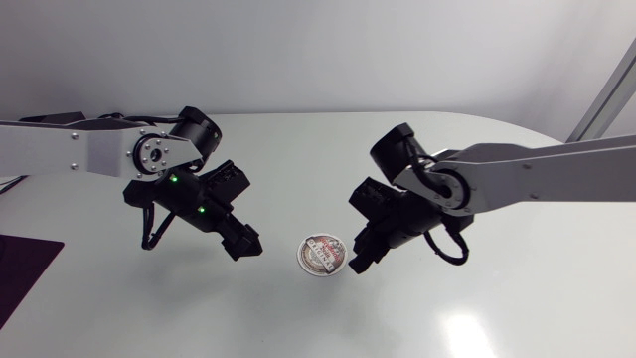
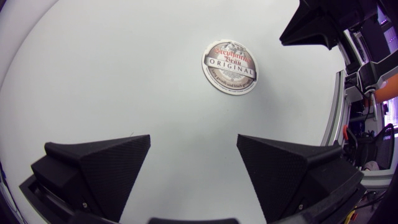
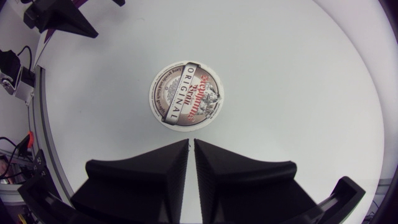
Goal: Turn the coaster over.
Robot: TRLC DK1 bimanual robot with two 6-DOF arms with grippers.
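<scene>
the right gripper (image 3: 191, 144) hangs just beside the coaster (image 3: 186, 94), its two fingers pressed together with nothing between them. the left gripper (image 2: 193, 138) hovers near the coaster's other side, fingers spread wide and empty. the round coaster lies flat, printed face up, on the white table (image 1: 497, 298) between them. to flip it well, the closed fingertips would likely need to press one edge so the opposite rim lifts enough to be pinched.
</scene>
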